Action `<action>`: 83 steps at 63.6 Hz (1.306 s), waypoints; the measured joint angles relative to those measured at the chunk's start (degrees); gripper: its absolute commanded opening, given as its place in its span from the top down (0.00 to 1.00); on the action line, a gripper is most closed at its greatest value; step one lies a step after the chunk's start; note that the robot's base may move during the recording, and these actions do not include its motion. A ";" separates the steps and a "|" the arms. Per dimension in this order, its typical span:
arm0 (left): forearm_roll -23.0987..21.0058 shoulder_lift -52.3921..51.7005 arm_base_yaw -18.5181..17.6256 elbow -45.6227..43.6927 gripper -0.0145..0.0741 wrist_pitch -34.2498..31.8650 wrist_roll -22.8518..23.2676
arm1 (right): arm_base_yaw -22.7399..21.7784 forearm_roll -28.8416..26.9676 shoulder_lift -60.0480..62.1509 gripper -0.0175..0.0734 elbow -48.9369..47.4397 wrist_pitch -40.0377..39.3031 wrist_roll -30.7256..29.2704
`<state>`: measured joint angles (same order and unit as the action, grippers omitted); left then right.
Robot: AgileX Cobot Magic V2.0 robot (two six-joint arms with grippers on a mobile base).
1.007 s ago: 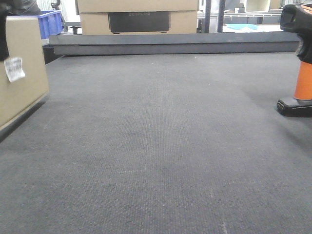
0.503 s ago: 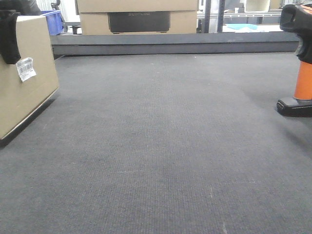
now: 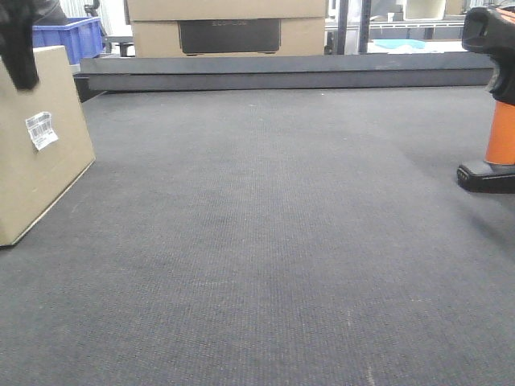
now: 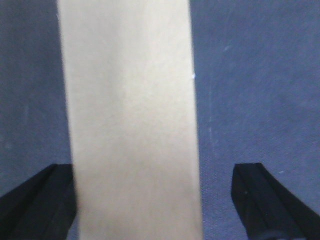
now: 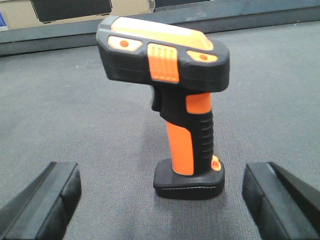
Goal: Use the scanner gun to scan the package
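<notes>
The plain tan rectangular cardboard package (image 3: 36,153) sits on the dark grey fabric worktop (image 3: 265,241) at the far left of the front view, its near bottom edge resting on the surface and its body leaning slightly, with a small white barcode label (image 3: 41,130) on the side facing right. A black part of the left pincer (image 3: 19,48) hangs over the package's top corner in that view. In the left wrist view the left pincer (image 4: 155,200) has its two black fingers (image 4: 262,200) spread apart on either side of the package (image 4: 130,120); the left finger lies against the cardboard edge, while the right finger stands clear of it with worktop showing between. The handheld scanner gun (image 5: 172,95), with a black head, bright orange handle and flat black base, stands upright on the worktop at the far right of the front view (image 3: 495,96), well apart from the package. In the right wrist view the right pincer (image 5: 172,205) is spread wide, its black fingers (image 5: 45,200) at either side of the scanner gun's base without touching it. At the far edge, behind a dark raised ledge (image 3: 282,71), stands a larger cardboard box with a dark rectangular panel (image 3: 229,32), and a blue plastic crate (image 3: 72,36) sits to its left.
</notes>
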<state>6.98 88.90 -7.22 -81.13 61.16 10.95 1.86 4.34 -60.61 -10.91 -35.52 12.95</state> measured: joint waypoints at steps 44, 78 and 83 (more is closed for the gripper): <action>-2.70 -35.11 8.70 29.30 0.96 -24.88 4.12 | 0.00 0.13 14.50 0.98 0.07 14.69 0.03; -2.92 -68.28 15.85 63.06 0.95 -48.22 0.17 | 0.00 1.32 45.11 0.98 0.07 39.86 0.03; -2.92 -72.23 15.85 64.23 0.95 -48.47 0.04 | 0.00 1.32 48.97 0.98 0.07 43.43 0.03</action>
<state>4.06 16.67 8.63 -16.90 12.69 10.99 1.86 5.65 -11.64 -10.84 7.90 12.98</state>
